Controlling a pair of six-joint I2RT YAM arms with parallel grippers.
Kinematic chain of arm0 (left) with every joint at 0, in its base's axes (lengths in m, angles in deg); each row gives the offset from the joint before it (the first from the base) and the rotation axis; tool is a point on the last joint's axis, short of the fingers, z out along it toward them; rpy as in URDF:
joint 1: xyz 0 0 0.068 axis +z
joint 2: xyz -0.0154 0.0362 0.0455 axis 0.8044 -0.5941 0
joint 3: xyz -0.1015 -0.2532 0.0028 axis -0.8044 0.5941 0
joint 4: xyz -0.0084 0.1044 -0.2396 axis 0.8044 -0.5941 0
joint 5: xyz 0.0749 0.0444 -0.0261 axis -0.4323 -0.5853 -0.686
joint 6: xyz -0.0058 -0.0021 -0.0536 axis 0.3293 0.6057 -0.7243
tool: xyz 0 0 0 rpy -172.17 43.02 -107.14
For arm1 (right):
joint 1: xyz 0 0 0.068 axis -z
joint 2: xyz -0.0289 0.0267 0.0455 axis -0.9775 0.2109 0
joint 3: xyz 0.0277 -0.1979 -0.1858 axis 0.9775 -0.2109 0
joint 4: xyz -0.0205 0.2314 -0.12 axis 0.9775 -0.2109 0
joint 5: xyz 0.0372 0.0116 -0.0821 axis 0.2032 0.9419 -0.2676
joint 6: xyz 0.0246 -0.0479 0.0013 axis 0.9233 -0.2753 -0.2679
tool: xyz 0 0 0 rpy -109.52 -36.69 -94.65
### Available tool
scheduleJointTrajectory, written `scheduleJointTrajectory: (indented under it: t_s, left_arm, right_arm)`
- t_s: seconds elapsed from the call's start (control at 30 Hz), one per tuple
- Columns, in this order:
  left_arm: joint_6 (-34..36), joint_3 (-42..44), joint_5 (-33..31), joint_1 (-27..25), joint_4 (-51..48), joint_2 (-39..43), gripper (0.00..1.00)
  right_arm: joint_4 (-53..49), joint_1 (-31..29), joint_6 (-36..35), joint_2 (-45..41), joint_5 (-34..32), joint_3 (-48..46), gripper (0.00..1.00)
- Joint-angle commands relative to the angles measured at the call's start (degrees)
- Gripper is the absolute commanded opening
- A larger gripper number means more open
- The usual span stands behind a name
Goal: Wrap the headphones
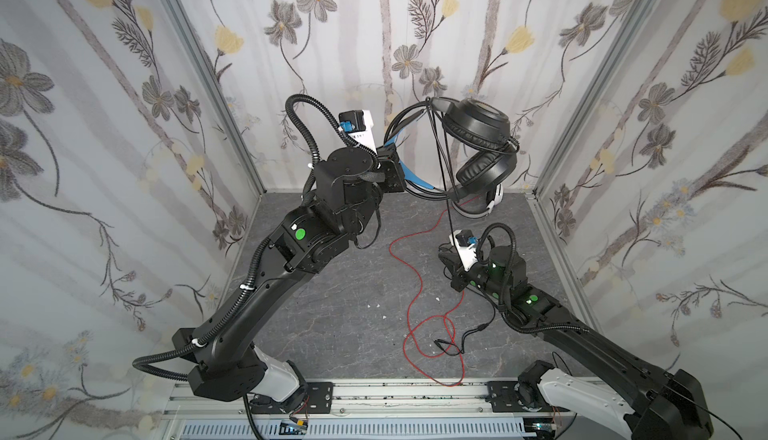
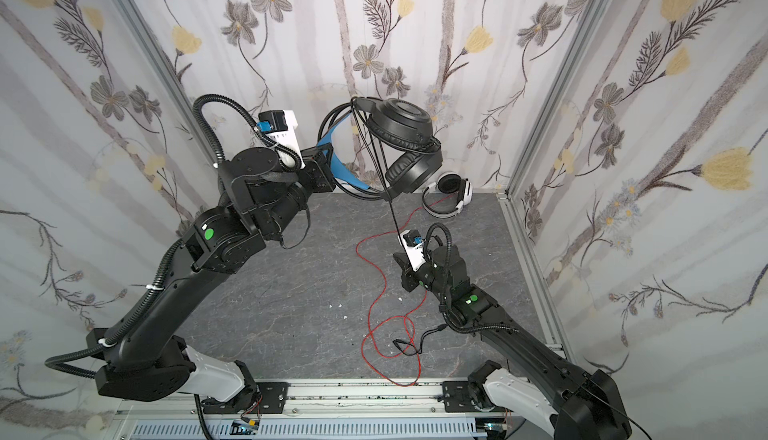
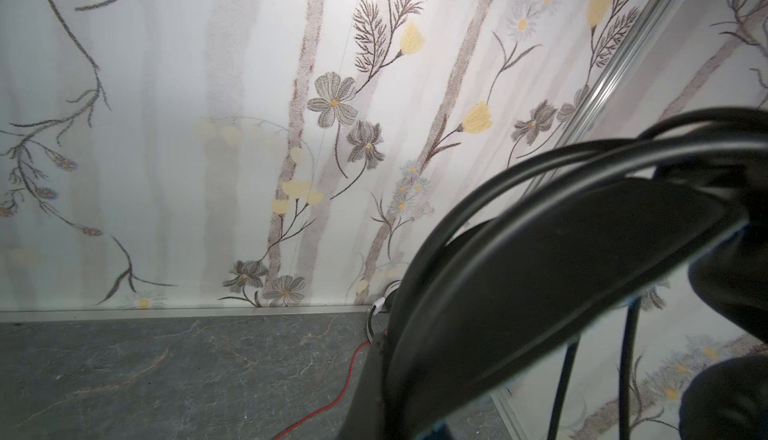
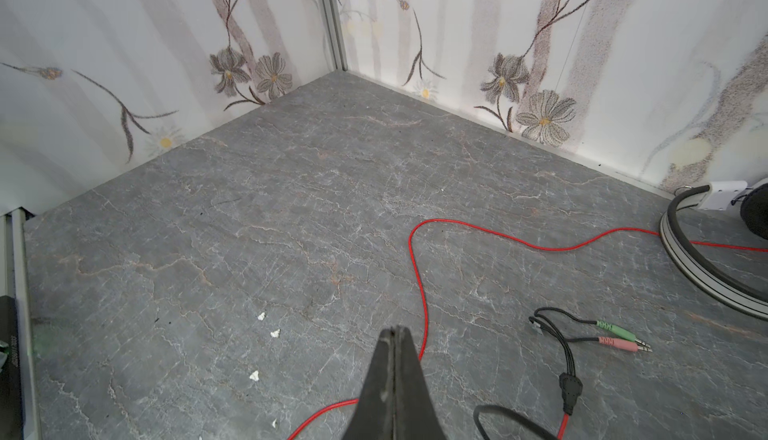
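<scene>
The left hand [image 1: 400, 170] clamps the blue-lined headband of the black over-ear headset [image 1: 478, 126], raised above and left of the white headset with black earpads [image 2: 448, 186], which lies on the grey marbled surface [image 1: 332, 292]. In front of the white headset, the right hand [image 4: 397, 334], its jaws pressed together, pinches the taut black cable [image 1: 449, 215].

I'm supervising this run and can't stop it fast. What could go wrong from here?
The black cable runs taut from the black headset, held aloft by the left gripper, to the shut right gripper; pulling further might yank it loose. The red cable loops beside that gripper and could snag.
</scene>
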Motion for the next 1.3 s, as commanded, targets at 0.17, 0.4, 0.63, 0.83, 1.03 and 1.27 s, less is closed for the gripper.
scheduleJointTrajectory:
  t_s: [0.17, 0.4, 0.63, 0.83, 1.03, 1.27]
  left_arm:
    - [1.89, 1.01, -11.7, 0.61, 7.52, -2.01, 0.0]
    - [8.82, 4.38, -17.01, 1.7, 8.6, -3.67, 0.0]
    - [15.54, 6.17, -20.63, 2.23, 7.28, -7.47, 0.0]
    - [20.83, 10.41, -22.51, 1.63, 6.79, -8.4, 0.0]
    - [28.63, 17.0, -16.32, 0.33, 5.15, -5.87, 0.0]
    - [33.88, 20.08, 1.09, -0.64, -10.41, -1.01, 0.0]
  right_arm:
    - [-12.12, -8.31, -4.75, -3.35, -12.51, 2.95, 0.0]
    - [-19.49, -18.78, -7.37, -5.2, -21.12, 7.7, 0.0]
    - [-25.64, -25.23, -10.48, -5.07, -28.32, 14.38, 0.0]
    - [-29.93, -25.52, -16.87, -3.36, -32.63, 23.18, 0.0]
    - [-31.8, -25.39, -23.53, -1.01, -36.98, 28.91, 0.0]
    - [-32.22, -25.43, -27.8, 0.16, -39.53, 28.83, 0.0]
